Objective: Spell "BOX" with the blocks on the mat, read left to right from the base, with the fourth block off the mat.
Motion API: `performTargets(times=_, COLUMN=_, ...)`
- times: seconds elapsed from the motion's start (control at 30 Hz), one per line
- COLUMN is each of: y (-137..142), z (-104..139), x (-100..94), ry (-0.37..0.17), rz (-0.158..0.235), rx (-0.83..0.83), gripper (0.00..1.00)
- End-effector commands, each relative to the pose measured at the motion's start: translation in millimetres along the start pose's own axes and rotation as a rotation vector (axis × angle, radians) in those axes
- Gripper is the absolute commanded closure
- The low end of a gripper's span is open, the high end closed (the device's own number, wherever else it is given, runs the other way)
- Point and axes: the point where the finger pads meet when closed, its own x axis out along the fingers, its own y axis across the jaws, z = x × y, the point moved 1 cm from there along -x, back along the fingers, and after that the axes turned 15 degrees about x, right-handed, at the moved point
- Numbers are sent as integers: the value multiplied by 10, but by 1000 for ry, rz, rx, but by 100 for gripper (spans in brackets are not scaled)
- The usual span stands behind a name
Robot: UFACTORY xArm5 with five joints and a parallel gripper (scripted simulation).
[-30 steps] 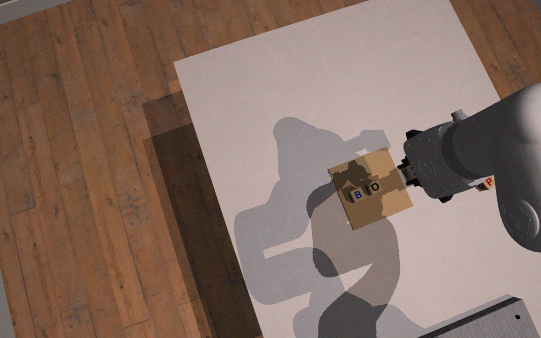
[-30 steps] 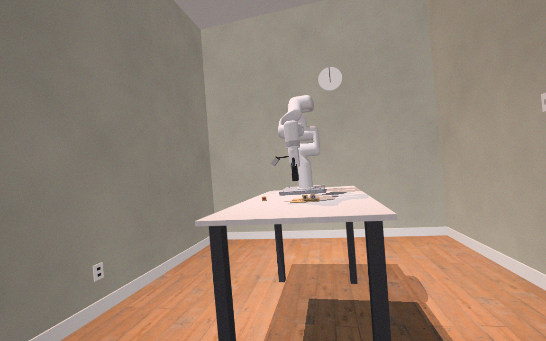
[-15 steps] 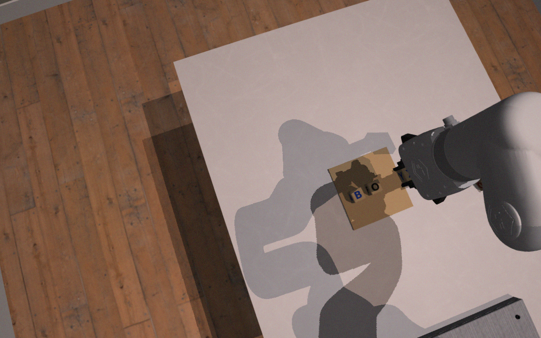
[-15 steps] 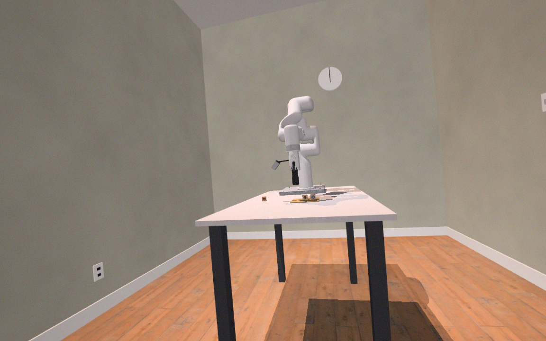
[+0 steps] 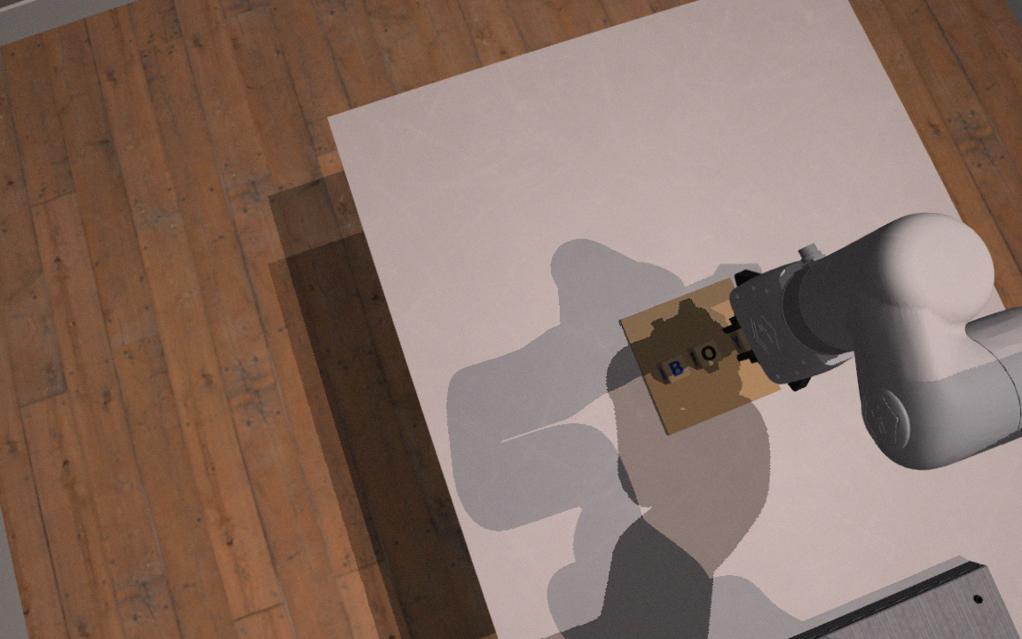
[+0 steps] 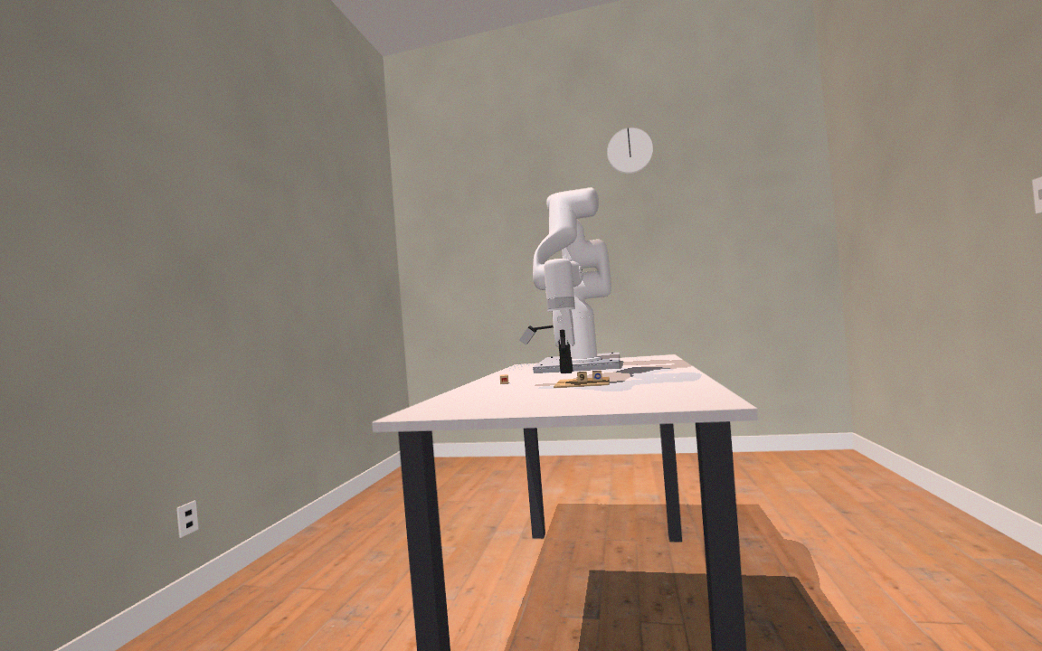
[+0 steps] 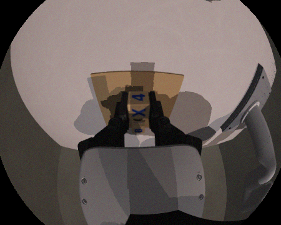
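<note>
My gripper [image 5: 739, 342] [image 6: 565, 370] [image 7: 138, 99] is shut on the X block [image 7: 138, 112], low over the mat [image 5: 685, 414] [image 7: 170, 82]. The held block's X face and a blue 4 on a side face show in the wrist view. The B block [image 5: 675, 367] [image 6: 597, 375] and the O block [image 5: 707, 353] [image 6: 582, 376] sit near each other on the mat, letters up. The held block is beside the O block, on the side away from B. Whether it touches the mat is hidden. The fourth block [image 6: 504, 379] stands on the table off the mat; the arm hides it in the top view.
The metal base plate [image 5: 919, 611] [image 7: 262, 87] lies at the lower right of the top view. The arm [image 5: 927, 357] covers the table to the right of the mat there. The table edge [image 5: 412, 381] runs left of the mat. Arm shadows darken much of the mat.
</note>
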Motion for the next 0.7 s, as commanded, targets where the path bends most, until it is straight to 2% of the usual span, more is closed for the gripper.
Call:
performTargets(times=0.0, y=-32, z=6, x=166, ry=-1, rz=-5, rx=0, gripper=79)
performTargets(times=0.67, y=-32, z=6, x=187, ry=-1, rz=-5, rx=0, gripper=79)
